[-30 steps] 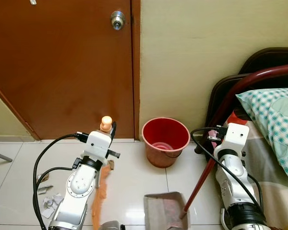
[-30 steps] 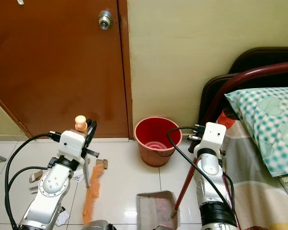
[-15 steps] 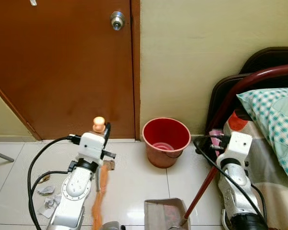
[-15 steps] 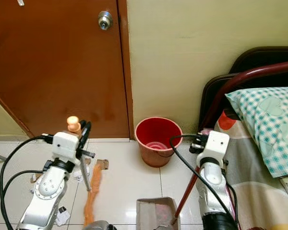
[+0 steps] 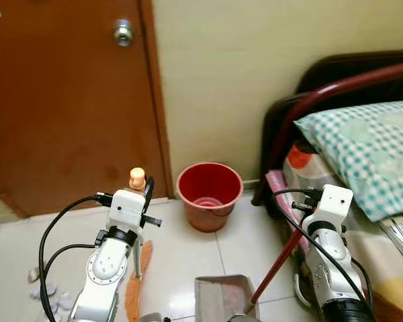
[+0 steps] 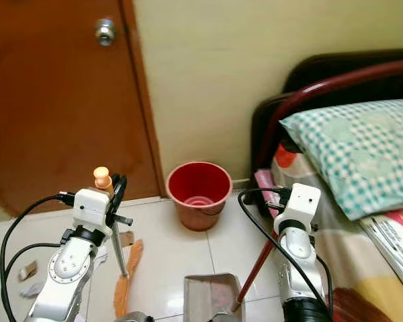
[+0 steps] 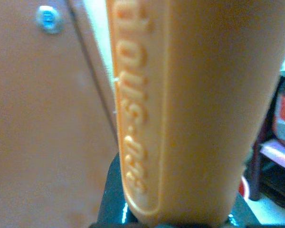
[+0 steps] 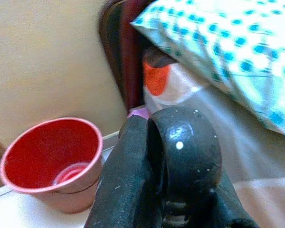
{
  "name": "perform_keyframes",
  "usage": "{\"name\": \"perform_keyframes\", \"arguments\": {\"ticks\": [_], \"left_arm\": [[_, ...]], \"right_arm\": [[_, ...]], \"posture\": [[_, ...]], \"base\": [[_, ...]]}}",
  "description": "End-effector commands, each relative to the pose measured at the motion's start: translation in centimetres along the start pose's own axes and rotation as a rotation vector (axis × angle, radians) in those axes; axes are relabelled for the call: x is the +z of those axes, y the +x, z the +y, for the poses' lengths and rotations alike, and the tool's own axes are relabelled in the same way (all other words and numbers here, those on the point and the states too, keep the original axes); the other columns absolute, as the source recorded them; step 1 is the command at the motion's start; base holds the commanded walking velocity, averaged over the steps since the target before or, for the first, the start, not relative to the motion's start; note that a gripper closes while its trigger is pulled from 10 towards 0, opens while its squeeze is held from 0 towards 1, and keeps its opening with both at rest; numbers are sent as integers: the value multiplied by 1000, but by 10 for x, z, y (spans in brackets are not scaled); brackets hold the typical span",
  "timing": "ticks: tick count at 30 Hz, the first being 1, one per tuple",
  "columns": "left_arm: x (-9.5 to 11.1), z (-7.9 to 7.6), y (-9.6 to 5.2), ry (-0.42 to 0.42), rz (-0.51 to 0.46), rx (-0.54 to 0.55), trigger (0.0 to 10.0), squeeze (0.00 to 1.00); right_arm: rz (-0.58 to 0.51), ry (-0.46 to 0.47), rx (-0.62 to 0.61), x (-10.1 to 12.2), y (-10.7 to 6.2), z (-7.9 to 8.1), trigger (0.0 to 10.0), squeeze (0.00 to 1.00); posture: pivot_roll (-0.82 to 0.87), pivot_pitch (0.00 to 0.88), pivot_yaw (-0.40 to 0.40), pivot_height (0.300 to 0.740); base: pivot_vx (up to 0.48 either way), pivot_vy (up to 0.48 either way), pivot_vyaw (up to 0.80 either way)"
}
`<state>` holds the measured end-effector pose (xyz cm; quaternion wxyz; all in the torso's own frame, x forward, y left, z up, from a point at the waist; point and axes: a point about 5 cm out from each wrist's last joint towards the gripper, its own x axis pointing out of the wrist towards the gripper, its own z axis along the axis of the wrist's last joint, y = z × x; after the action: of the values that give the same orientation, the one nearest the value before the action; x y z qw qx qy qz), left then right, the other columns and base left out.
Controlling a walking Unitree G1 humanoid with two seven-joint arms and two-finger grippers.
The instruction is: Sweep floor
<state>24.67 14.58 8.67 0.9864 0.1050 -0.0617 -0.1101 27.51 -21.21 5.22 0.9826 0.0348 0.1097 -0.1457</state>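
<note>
Broom left, dustpan right, red bucket between, by the wall.

Scraps of crumpled white paper [image 5: 41,292] on the pale floor tiles [image 5: 242,235] are blurred, partly hidden behind the left arm. Left gripper [image 5: 146,191], raised and level, is clamped on the orange plastic broom handle [image 7: 180,109]; embossed lettering there is unreadable; bristles [image 5: 136,290] trail on the floor. Red plastic bucket [image 5: 209,196] stands against the wall. Right gripper [image 8: 166,161], closed around the dark red dustpan pole [image 5: 277,264]; grey dustpan [image 5: 218,298] cut off at frame bottom.

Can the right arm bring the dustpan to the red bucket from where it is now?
Probably yes. The right gripper holds the dustpan handle, and bare floor lies between dustpan and red bucket.
</note>
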Motion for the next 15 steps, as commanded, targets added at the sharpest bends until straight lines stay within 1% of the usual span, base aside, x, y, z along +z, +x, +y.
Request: {"name": "perform_keyframes", "arguments": {"ticks": [1, 4, 5, 9, 15], "left_arm": [[3, 2, 1, 2, -17, 6, 10000, 0], [3, 1, -1, 0, -13, 6, 10000, 0], [3, 1, -1, 0, -12, 6, 10000, 0], [4, 1, -1, -1, -11, 7, 10000, 0], [5, 2, -1, -3, -10, 3, 10000, 0]], "right_arm": [[-14, 5, 1, 7, 2, 0, 10000, 0], [-14, 2, 5, 8, 2, 0, 10000, 0], [-13, 2, 6, 8, 2, 0, 10000, 0], [-9, 3, 9, 7, 2, 0, 10000, 0], [-8, 3, 16, 9, 3, 1, 10000, 0]], "posture": [[-26, 0, -9, 740], [-27, 0, -13, 740], [-27, 0, -13, 740], [-27, 0, -13, 740], [-26, 0, -13, 740]], "base": [[0, 0, -800], [0, 0, -715], [0, 244, -513], [252, 280, -645], [242, 354, -753]]}}
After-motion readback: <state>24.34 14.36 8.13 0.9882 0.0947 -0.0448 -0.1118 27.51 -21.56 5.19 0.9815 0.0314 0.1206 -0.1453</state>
